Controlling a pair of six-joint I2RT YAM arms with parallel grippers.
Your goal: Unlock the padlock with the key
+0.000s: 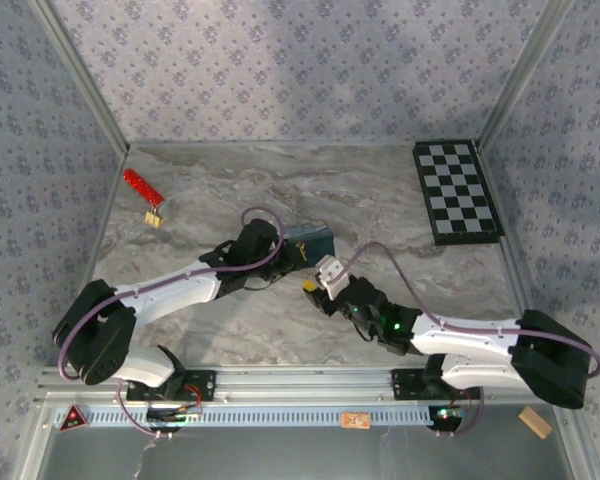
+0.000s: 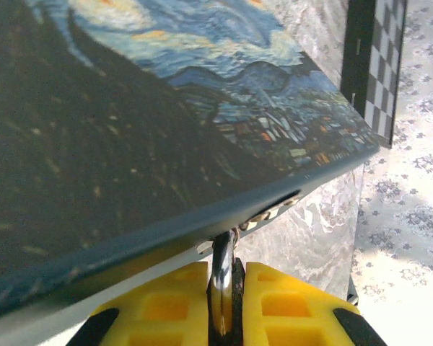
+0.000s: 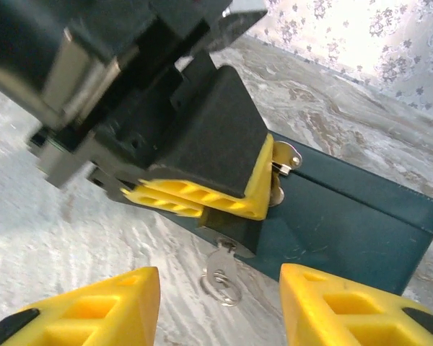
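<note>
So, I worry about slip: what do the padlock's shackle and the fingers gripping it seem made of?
Padlock shackle: bright silver with glints, likely polished metal. Left gripper fingers: matte yellow with moulded pockets, plastic or rubber, unclear which.

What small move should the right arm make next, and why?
Probably close the right gripper on the key. It hangs from the padlock between the open jaws, while the left gripper clamps the padlock against the box.
</note>
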